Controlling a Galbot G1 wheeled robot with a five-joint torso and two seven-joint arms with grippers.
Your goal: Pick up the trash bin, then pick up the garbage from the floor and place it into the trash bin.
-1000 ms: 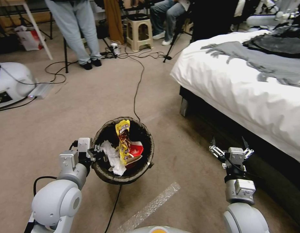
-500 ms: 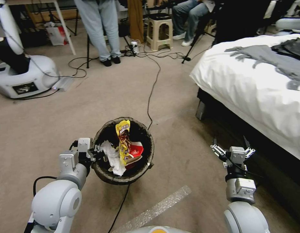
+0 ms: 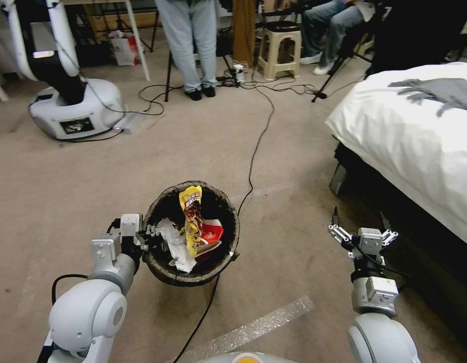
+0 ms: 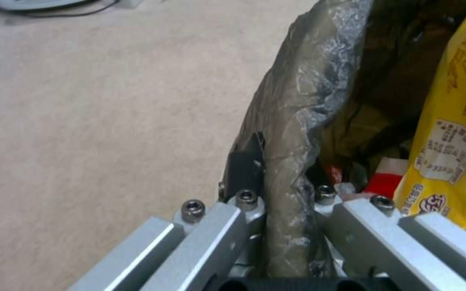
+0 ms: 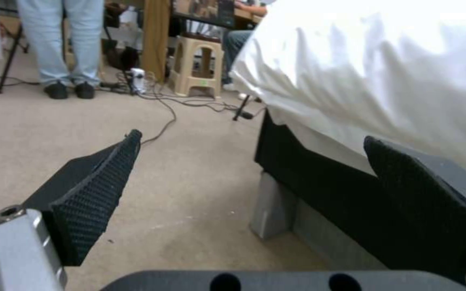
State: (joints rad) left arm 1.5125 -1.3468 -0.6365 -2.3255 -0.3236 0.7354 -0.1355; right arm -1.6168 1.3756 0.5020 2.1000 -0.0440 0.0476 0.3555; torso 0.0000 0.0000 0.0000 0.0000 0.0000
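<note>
The left gripper (image 3: 151,237) reaches forward, clamped on the near-left rim of the bin (image 3: 165,271), held above the carpet (image 3: 92,181). A yellow wrapper (image 3: 191,218) stands upright inside. The view has swung since earlier. At right, the right gripper (image 3: 360,227) hovers spread beside the bed (image 3: 409,146).

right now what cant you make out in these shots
- Lower part of the trash bin: in the head view the litter inside covers it, namely a yellow wrapper, white tissue and a red-and-white cup.
- Bin's outer wall: the left wrist view is too close, showing just the bagged rim clamped by the left end effector.
- Floor under the bed: dark in the head view, beside the open right end effector.
</note>
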